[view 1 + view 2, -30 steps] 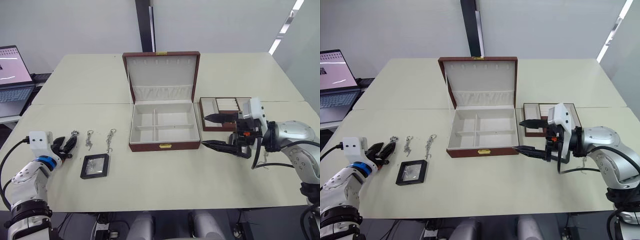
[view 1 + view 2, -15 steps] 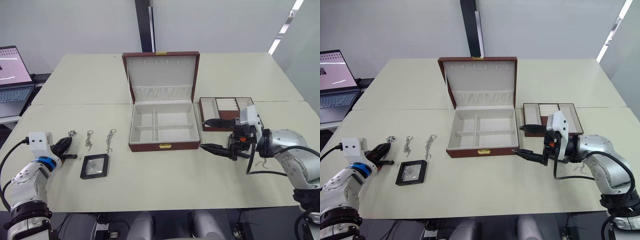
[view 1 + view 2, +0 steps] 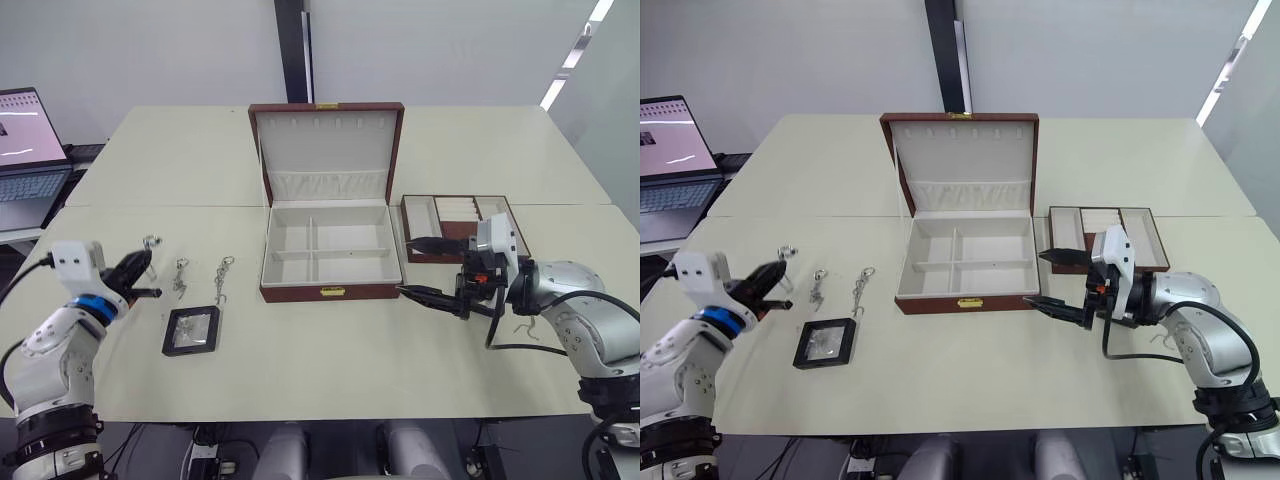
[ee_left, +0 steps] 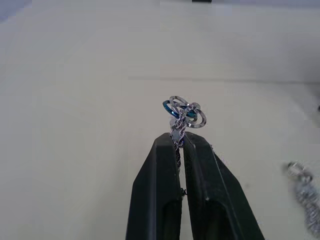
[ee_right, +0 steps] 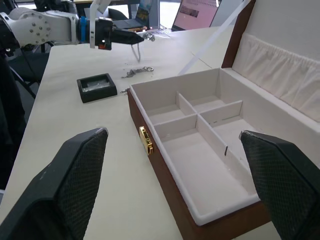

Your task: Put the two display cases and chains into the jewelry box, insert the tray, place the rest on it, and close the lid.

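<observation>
No legible txt, labels, brands or nos. anywhere; laptop screen [image 3: 22, 115] shows content too small to read, jewelry box [image 3: 330, 252] carries no markings.

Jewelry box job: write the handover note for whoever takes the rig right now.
Left gripper: shut on one chain, lifted off the table.
Right gripper: open, empty, beside the jewelry box.
Two chains and one display case lie left of the box. Tray sits right of it. Lid open.
Done: nothing in the box.
Left: load chains and both cases, insert tray, close lid.
</observation>
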